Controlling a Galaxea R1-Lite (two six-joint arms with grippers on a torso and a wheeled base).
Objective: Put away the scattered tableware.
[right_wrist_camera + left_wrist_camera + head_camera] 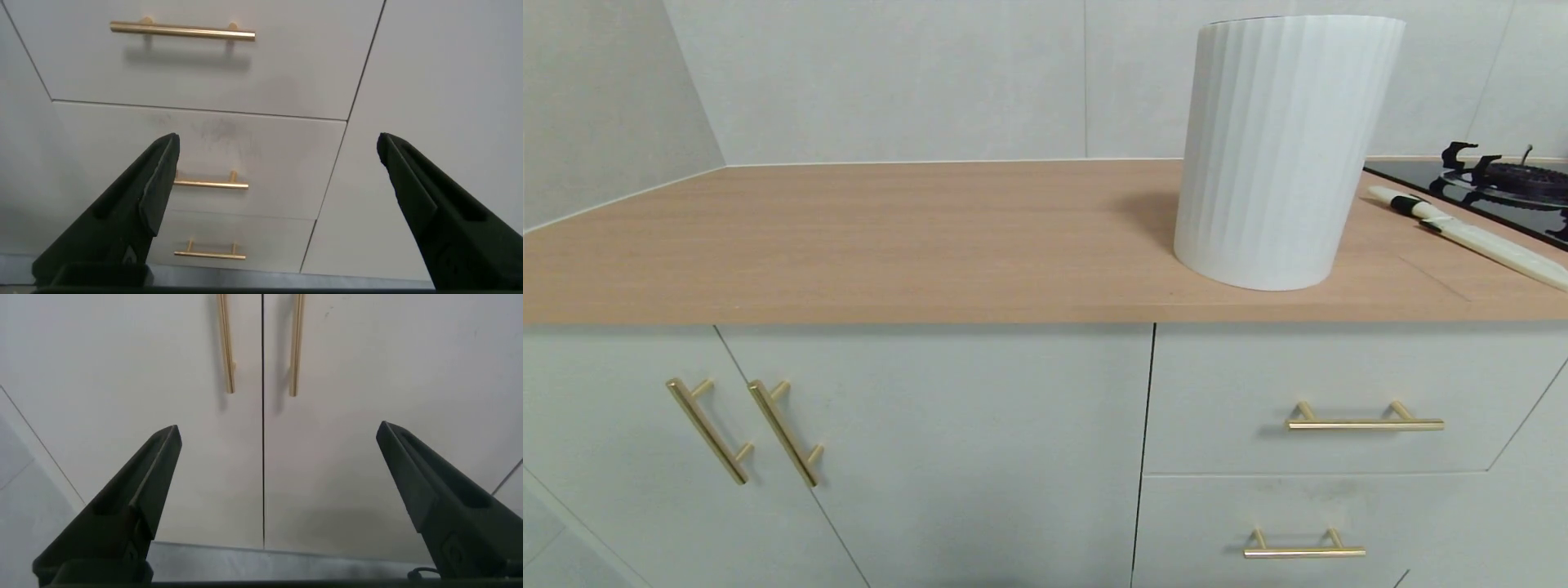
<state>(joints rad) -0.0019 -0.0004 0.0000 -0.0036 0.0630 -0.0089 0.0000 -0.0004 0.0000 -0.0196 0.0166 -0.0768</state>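
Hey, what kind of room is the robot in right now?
Most likely a home kitchen: a wooden countertop runs over white cabinets with gold handles, and a black gas hob sits at the right.

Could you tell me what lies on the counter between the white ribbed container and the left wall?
Nothing: the head view shows bare wooden counter from the white ribbed container to the left wall.

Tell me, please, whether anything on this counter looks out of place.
A cream knife-like utensil lies loose on the countertop beside the hob, outside the white ribbed container. Nothing looks spilled or damaged.
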